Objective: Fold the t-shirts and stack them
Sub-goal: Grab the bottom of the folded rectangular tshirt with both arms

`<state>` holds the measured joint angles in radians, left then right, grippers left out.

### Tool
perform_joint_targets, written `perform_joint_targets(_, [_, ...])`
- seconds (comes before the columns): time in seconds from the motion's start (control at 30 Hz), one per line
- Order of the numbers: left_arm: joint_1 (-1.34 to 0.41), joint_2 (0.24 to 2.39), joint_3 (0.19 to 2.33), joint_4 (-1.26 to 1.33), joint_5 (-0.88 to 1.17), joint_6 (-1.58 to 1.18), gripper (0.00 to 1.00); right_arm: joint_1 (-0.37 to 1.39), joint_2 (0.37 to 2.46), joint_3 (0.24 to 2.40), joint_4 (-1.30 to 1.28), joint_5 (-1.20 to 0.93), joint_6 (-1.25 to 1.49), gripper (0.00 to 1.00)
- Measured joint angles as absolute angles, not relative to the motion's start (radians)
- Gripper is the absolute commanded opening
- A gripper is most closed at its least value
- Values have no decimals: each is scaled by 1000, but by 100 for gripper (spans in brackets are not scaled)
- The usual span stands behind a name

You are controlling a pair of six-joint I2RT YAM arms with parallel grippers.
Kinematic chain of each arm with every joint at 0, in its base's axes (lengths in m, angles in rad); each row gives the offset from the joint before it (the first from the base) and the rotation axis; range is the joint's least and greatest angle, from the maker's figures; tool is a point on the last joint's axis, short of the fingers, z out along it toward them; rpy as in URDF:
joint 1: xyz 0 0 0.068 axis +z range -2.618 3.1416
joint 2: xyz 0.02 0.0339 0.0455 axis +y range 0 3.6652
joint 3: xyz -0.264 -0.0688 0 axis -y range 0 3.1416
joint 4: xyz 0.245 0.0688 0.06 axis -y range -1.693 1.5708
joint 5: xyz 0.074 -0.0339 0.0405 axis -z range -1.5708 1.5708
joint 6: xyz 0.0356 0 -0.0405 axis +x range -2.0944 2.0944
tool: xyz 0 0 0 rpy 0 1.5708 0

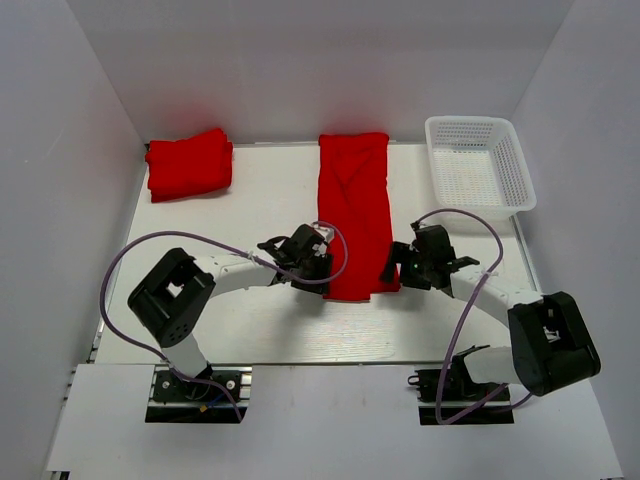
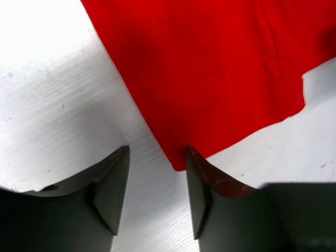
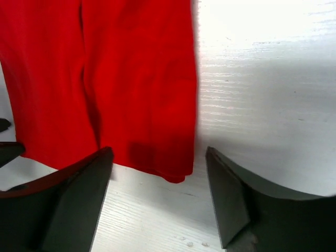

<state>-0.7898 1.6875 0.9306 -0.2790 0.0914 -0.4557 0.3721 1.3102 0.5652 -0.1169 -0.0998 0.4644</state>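
Observation:
A red t-shirt lies folded into a long strip down the middle of the table. A folded red t-shirt stack sits at the back left. My left gripper is open at the strip's near left corner; in the left wrist view the corner lies just ahead of the open jaws. My right gripper is open at the strip's near right corner; in the right wrist view the corner lies between the open jaws. Neither holds cloth.
A white plastic mesh basket stands at the back right. White walls enclose the table on the left, back and right. Purple cables loop over both arms.

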Motion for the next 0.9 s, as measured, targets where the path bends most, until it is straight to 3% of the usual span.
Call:
perform_joint_targets(0.07, [-794,1691,930,-279,94,-454,51,367,1317,560,-104,-112,468,60])
perform_joint_targets(0.1, [-796,1692,930,-277,95,-457,49,365,1320,556,-103,-120,474,43])
perform_joint_targets(0.17, [-800,1694,930,-279,97,-464,45,361,1320,543,-100,-136,482,26])
perform_joint_targets(0.2, [-802,1694,929,-279,97,-467,34,360,1319,532,-100,-142,488,11])
perform_joint_targets(0.27, [-805,1694,922,-277,99,-474,22,359,1313,510,-97,-151,493,2])
perform_joint_targets(0.33, [-809,1694,915,-273,112,-482,0,358,1299,497,-94,-161,498,0])
perform_joint_targets(0.9, [-822,1556,834,-285,191,-475,0,358,1104,461,-219,-257,463,0])
